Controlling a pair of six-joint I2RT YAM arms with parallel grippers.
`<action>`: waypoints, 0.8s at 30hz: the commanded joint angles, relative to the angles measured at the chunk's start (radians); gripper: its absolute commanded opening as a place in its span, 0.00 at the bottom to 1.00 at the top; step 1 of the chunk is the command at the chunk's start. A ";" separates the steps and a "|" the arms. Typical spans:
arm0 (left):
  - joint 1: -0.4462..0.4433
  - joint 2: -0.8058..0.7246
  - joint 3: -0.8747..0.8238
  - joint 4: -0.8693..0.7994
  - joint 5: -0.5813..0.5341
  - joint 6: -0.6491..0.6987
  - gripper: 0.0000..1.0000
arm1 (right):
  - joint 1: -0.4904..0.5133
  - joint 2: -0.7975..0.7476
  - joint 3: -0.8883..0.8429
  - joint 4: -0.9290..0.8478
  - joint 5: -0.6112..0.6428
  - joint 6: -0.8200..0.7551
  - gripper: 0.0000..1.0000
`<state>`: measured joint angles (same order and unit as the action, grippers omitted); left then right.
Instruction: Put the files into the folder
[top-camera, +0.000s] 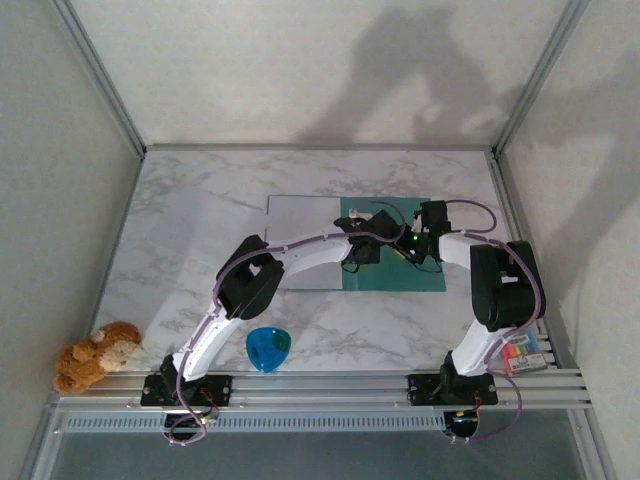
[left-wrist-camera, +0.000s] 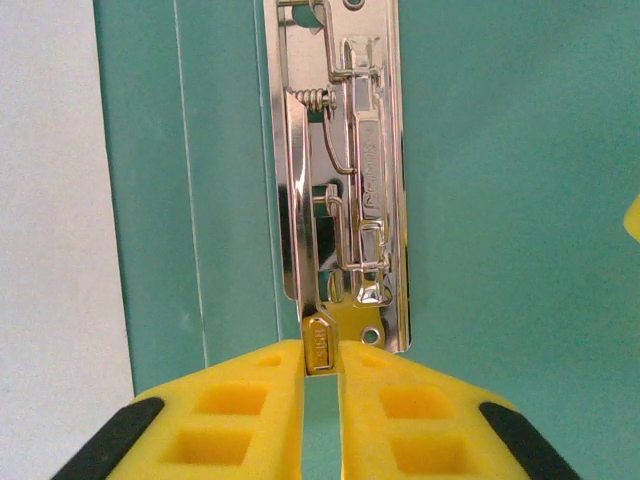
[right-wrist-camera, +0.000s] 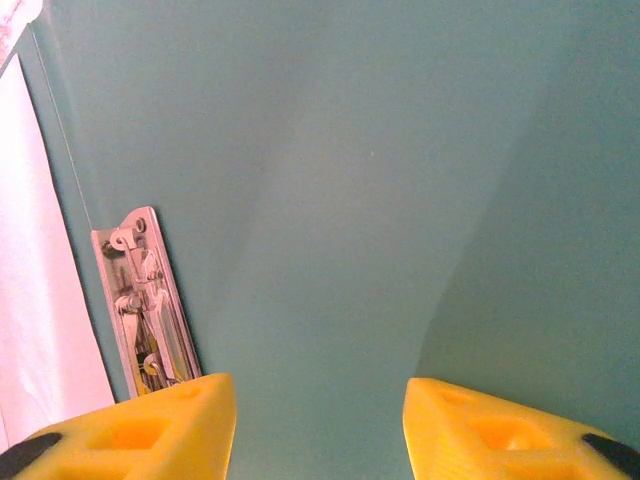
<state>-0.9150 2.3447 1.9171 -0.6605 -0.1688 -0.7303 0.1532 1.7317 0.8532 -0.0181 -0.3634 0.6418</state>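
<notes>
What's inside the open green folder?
A shiny metal clip sits on the green half of the folder, its lever pinched by the left gripper. The pale half beside it may be paper or cover; I can't tell. Under the clip is hidden.

arms (top-camera: 300, 255): white links, black joints | cables (top-camera: 478, 207): purple | fingers (left-wrist-camera: 230, 420): yellow, black outer edges

The desk (top-camera: 180, 210) is white marble with grey veins. The folder (top-camera: 395, 275) is teal, its clip (left-wrist-camera: 345, 180) shiny silver. The left hand (left-wrist-camera: 320, 378) and right hand (right-wrist-camera: 320, 425) are yellow. The cup (top-camera: 268, 348) by the near edge is blue.
</notes>
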 joint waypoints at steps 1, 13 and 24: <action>-0.009 0.028 0.025 -0.030 -0.001 -0.001 0.16 | 0.003 0.034 0.007 -0.036 -0.012 0.008 0.49; -0.010 0.050 0.022 -0.010 0.044 -0.002 0.14 | 0.004 0.055 0.006 -0.031 -0.025 0.020 0.48; -0.011 0.066 0.018 0.018 0.088 -0.002 0.14 | 0.009 0.069 0.008 -0.045 -0.045 0.022 0.48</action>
<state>-0.9150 2.3573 1.9224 -0.6567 -0.1383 -0.7303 0.1509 1.7508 0.8680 -0.0109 -0.3710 0.6514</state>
